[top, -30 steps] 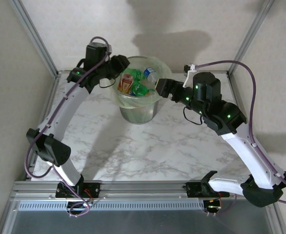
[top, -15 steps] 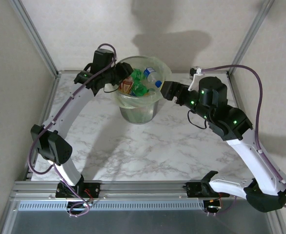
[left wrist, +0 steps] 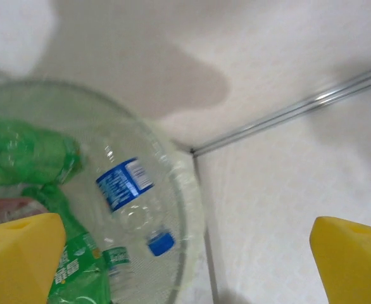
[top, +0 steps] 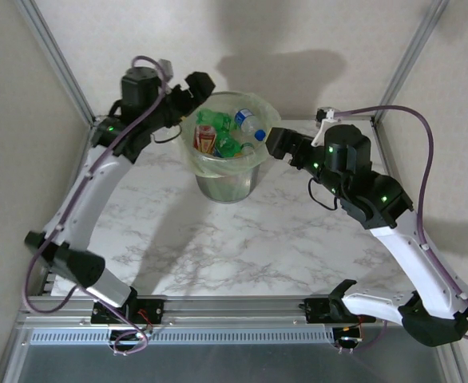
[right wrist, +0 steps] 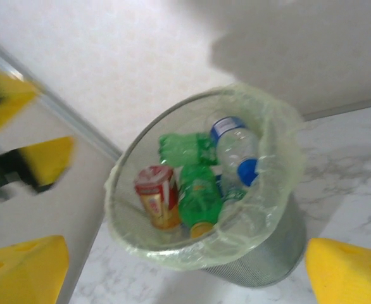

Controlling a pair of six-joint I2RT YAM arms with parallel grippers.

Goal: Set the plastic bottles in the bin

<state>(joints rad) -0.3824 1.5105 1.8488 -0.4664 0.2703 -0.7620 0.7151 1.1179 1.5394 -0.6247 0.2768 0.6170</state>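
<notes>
The plastic bottles (top: 228, 132) lie heaped inside the bin (top: 228, 188). From the top view, a clear bottle (top: 247, 124) with a blue label and cap rests at 2 o'clock in the pile. Green bottles (top: 226, 145) fill the middle and the 11 o'clock side. A red-labelled can (top: 207, 140) leans at 8 o'clock against the wall of the bin. A pale green liner (top: 259, 156) is folded over the rim.

The bin stands on the marbled bench (top: 242, 247), toward 12 o'clock of its surface and near the back wall (top: 298, 40).

The left tool (top: 196, 86) hangs above the rim at 10 o'clock of the bin. Its yellow pads (left wrist: 21, 256) stand wide apart at the two lower corners of the left wrist view, with nothing between them; the clear bottle lies below in the bin.

The right tool (top: 275, 144) sits just outside the rim at 3 o'clock, pointed at the bin. Its pads (right wrist: 347, 272) are likewise spread fully and it grips nothing. In the right wrist view, blurred yellow shapes (right wrist: 43, 161) at 9 o'clock are probably the left tool's pads.
</notes>
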